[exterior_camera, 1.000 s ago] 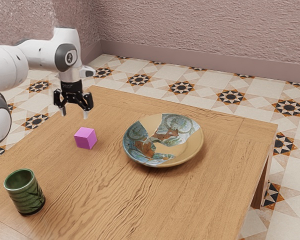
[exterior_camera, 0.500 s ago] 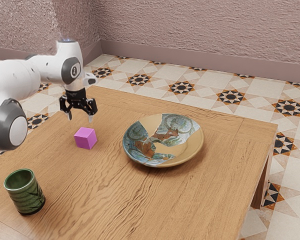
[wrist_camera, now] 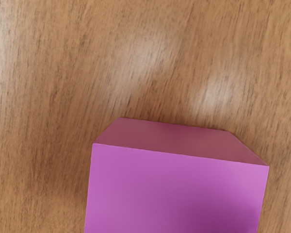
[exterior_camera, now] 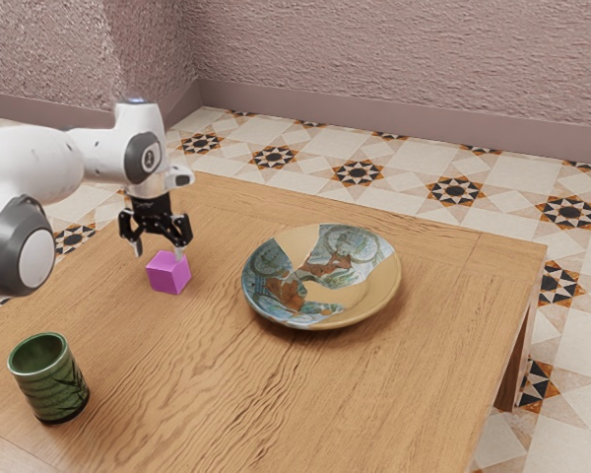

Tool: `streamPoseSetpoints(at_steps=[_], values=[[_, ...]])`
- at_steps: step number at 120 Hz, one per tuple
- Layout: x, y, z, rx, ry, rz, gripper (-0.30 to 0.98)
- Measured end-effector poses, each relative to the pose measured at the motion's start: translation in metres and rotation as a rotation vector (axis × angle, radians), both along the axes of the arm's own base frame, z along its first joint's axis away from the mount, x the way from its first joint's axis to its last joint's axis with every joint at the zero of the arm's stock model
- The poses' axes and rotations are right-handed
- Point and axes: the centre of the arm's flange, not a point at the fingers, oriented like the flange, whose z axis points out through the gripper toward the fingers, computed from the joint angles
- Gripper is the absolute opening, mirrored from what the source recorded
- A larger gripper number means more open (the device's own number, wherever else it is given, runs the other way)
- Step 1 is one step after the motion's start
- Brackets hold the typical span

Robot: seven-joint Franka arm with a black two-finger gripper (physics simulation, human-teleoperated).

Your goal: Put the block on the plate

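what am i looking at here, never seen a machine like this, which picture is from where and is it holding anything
The machine is a single robot arm, white and grey, ending in a black two-fingered hand. The exterior view comes from a camera at the arm's side; the wrist view comes from one on the hand, looking down.

On the wooden table are a pink-purple block, a large patterned plate and a green cup. The big purple shape in the wrist view is that same block, up close.

Nothing is held: the fingers are open, close to the top of the block, which is on the table, not on the plate.
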Motion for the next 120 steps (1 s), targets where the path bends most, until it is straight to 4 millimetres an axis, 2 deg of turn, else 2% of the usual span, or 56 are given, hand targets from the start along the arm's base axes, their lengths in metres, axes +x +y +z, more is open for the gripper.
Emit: streamPoseSetpoints(at_steps=[39,58,89,104,120], values=[[0.002,-0.004,-0.032,-0.007,0.022,-0.006,0.69],[0.003,-0.005,-0.040,-0.015,0.021,-0.002,0.67],[0.004,-0.006,-0.042,-0.017,0.014,0.000,0.49],[0.004,-0.005,-0.041,-0.015,0.010,0.000,0.47],[0.005,-0.004,-0.025,-0.009,-0.012,-0.001,0.46]])
